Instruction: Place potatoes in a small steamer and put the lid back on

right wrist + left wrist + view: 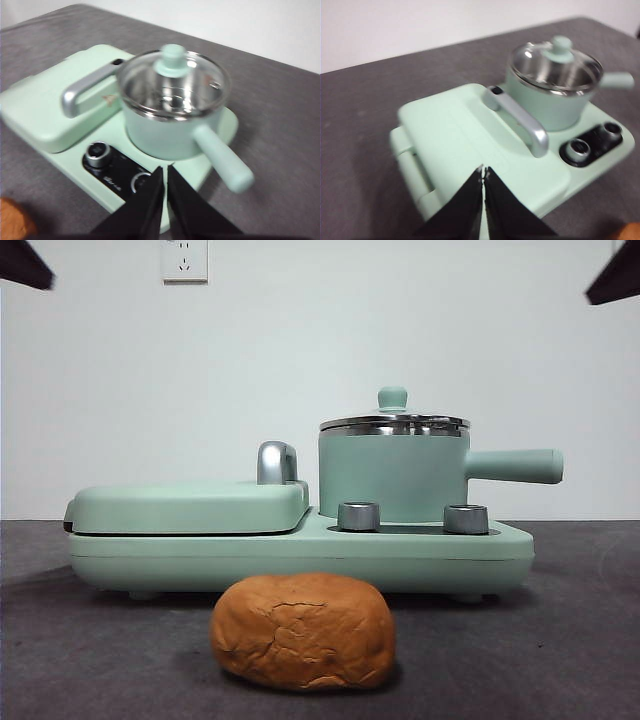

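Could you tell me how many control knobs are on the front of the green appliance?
2: the left knob and the right knob, both just before the small steamer.
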